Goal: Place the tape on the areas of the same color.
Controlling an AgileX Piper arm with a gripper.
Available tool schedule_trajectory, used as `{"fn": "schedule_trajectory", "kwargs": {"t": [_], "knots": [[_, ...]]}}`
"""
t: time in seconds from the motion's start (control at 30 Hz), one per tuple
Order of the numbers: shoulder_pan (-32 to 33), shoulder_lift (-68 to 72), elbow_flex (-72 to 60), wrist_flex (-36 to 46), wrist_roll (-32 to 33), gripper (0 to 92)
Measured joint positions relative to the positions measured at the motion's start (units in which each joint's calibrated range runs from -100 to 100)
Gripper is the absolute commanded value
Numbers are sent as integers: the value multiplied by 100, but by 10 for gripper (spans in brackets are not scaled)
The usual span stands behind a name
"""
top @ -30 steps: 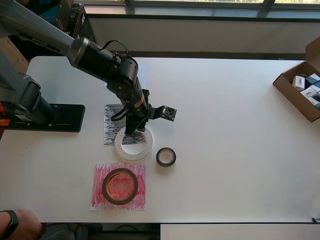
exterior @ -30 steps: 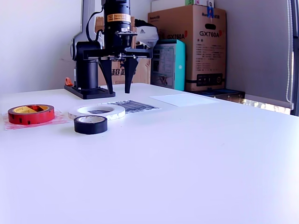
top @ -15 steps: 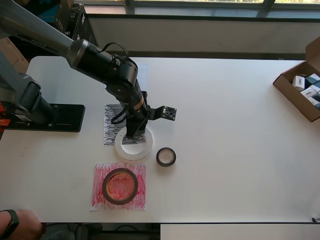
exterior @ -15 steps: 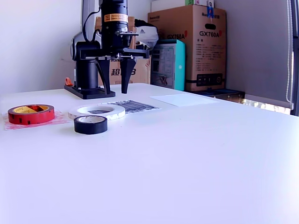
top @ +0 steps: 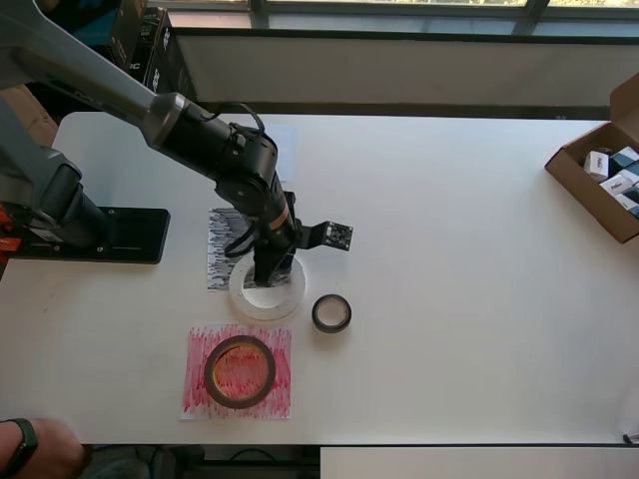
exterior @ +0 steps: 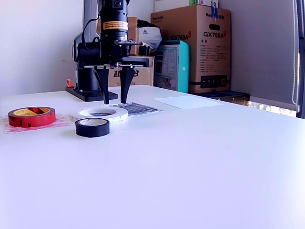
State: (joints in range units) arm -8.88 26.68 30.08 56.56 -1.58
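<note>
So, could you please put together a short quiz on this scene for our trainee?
1. True or false: the reddish-brown roll lies on the red patch.
2. Which roll does the gripper hover over: A white ring, B black roll?
3. Fill in: the white ring partly overlaps the ___ patch.

Key: 1 true. 2 A, with jaws open. 3 black.

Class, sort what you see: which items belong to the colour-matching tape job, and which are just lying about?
Job: white roll, black roll, reddish-brown roll, black patch, red patch, white patch, end effector.

Lying about: open cardboard box, stacked cartons.
</note>
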Motion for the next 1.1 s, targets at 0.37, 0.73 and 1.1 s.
{"fn": "schedule_trajectory", "kwargs": {"t": [0.37, 0.73, 1.1], "knots": [[0, 0, 120, -125, -48, 439], [87, 0, 339, -136, -85, 478], [92, 0, 569, -245, -472, 540]]}}
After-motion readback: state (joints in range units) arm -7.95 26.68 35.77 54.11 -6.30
